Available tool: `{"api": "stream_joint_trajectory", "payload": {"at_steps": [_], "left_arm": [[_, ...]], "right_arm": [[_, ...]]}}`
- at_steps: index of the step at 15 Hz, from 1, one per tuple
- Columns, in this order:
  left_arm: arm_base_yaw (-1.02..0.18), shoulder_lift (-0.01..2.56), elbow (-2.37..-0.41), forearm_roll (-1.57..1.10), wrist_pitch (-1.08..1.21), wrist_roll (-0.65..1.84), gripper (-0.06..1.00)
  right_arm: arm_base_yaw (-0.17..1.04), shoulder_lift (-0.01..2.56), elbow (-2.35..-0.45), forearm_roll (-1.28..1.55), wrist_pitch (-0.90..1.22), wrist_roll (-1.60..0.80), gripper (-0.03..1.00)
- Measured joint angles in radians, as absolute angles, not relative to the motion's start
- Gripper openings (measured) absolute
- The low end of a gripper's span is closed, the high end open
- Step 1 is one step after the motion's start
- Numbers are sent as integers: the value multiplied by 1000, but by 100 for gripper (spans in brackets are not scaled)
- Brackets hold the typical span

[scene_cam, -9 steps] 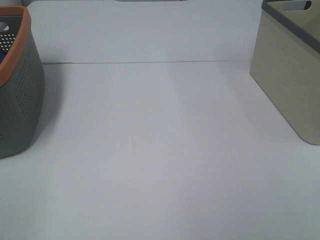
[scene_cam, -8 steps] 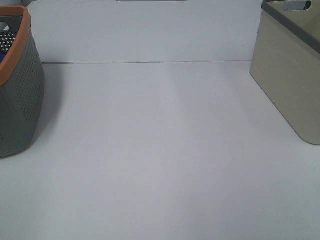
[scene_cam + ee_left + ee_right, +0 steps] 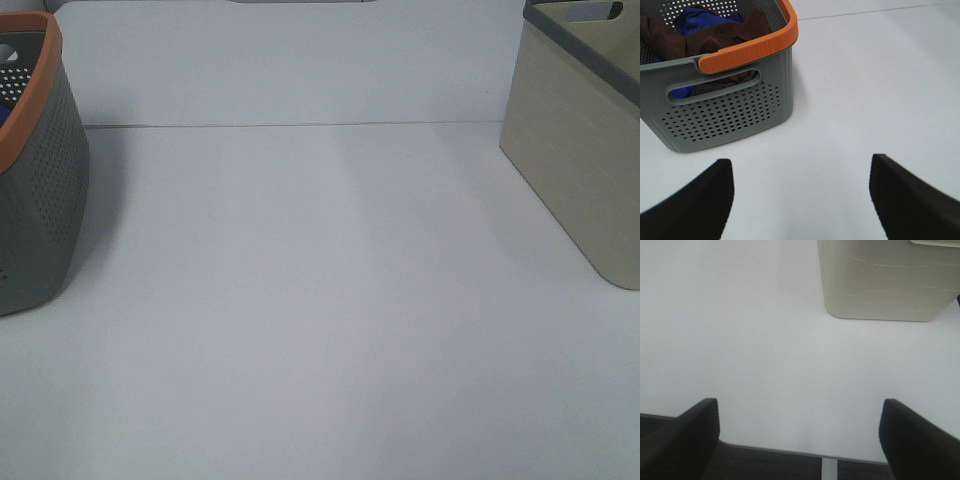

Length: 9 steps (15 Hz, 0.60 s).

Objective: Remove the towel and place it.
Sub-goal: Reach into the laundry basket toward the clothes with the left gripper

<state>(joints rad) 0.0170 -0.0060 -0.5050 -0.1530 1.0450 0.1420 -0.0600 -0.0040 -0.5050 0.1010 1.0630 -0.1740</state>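
Only the left wrist view shows the towel, lying inside the grey basket at the bench's left edge. The left gripper and right gripper both have jaws apart, holding nothing.

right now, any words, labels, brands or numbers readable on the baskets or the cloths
None can be read. The grey perforated plastic basket with an orange rim and the beige plastic bin with a grey rim bear no print; the reddish-brown towel and blue cloth in the grey basket show no tag.
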Motion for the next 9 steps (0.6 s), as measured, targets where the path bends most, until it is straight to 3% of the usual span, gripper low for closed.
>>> {"api": "stream_joint_trajectory", "payload": {"at_steps": [2,3,5,9], "left_arm": [[17,-6,-505,-153,1045,142,76],[17,-6,-505,-153,1045,142,92],[17,-6,-505,-153,1045,142,97],[17,-6,-505,-153,1045,142,99]], "right_arm": [[-60,-4,-505,101,1063,-174,76],[-60,-4,-505,101,1063,-174,76],[-60,-4,-505,101,1063,-174,76],[-60,-4,-505,101,1063,-174,76]]}}
